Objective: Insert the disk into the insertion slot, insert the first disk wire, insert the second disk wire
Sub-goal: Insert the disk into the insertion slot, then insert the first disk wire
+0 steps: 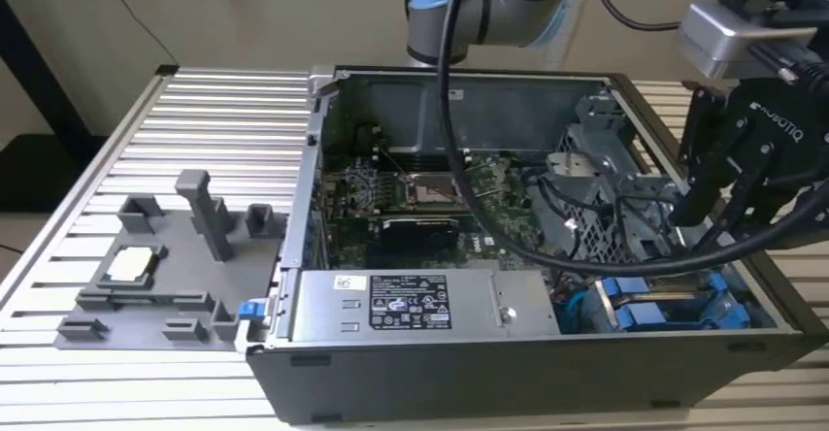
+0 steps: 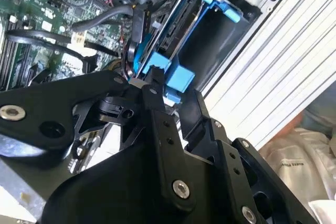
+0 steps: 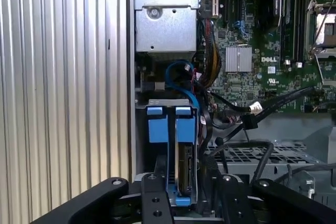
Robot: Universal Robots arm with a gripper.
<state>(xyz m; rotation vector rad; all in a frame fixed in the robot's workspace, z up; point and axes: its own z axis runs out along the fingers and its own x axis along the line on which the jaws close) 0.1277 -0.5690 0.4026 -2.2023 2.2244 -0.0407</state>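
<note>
In the exterior view we see an open case (image 1: pixel 453 378) of dark sheet metal lying on a table (image 1: pixel 220 130) of ribbed aluminium profiles. Inside are a green board (image 1: pixel 414 193) and a boxy silver power supply (image 1: pixel 402 305) with a white label. The disk (image 1: pixel 647 313) sits in the corner of the case toward the exterior view's right, just beside the power supply. Here its bright blue plastic carrier shows. The black claw (image 1: pixel 712 215) hangs above that corner. A thick black cable (image 1: pixel 518 247) bends over the board. On the table, at the exterior view's left, stands a grey fixture (image 1: pixel 169 256) with square posts.

In the second wrist view the claw (image 2: pixel 170 90) is matt black with round screw heads. It is above the smooth, blocky blue tabs of the disk (image 2: pixel 181 80).

In the first wrist view the disk (image 3: pixel 185 166) stands on edge in a narrow slot (image 3: pixel 152 161), with two rectangular blue tabs at one end. A wire bundle (image 3: pixel 207 77) runs beside it, and a finned silver heat sink (image 3: pixel 239 59) sits on the board. The claw (image 3: pixel 186 182) is above the disk, clear of it. It is not clenched on the disk.
</note>
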